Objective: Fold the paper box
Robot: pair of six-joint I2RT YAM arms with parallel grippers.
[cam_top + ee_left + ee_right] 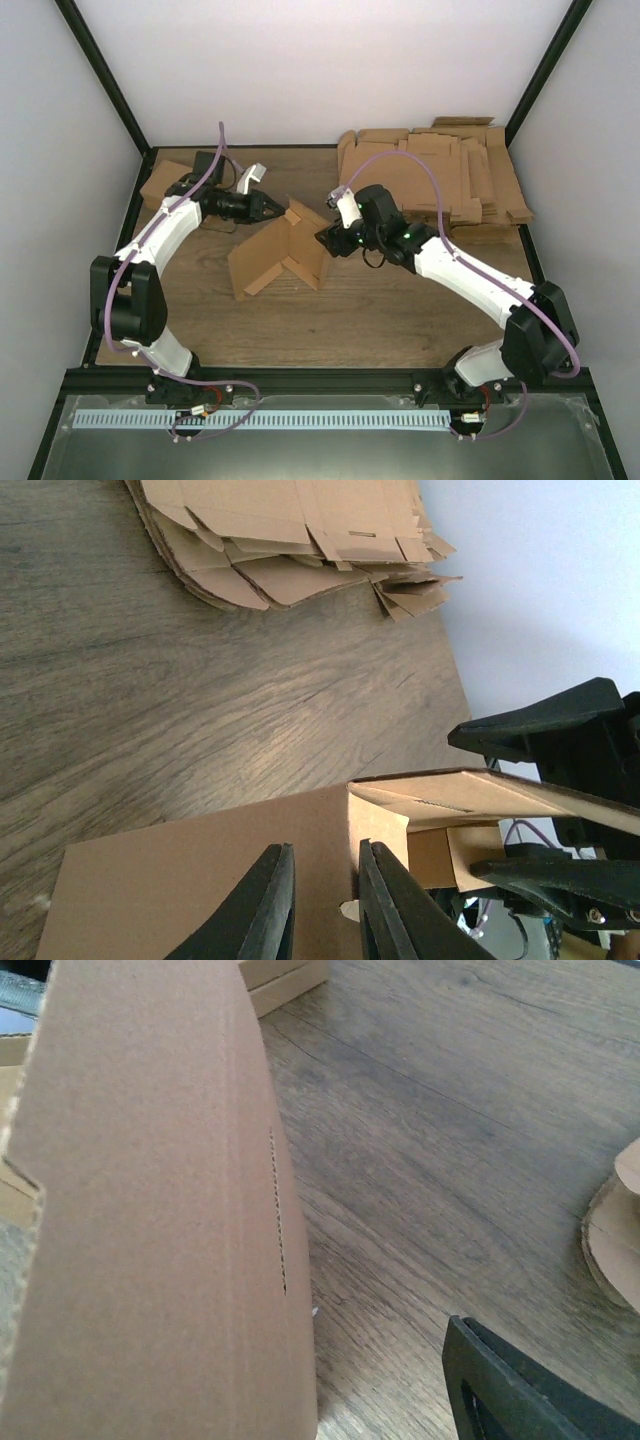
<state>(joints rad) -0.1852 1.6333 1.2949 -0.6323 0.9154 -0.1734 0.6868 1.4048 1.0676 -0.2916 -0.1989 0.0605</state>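
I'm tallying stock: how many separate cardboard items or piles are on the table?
3. The paper box stands mid-table; a pile of flat blanks lies back right; another cardboard box sits back left, partly hidden behind the left arm.

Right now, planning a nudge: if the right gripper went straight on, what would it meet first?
Probably the paper box: its raised flap sits directly ahead of the right gripper, whose jaws stand open.

Bright, even diffuse light; shadows soft (barely visible); paper box [150,1210] blurred close-up, right wrist.
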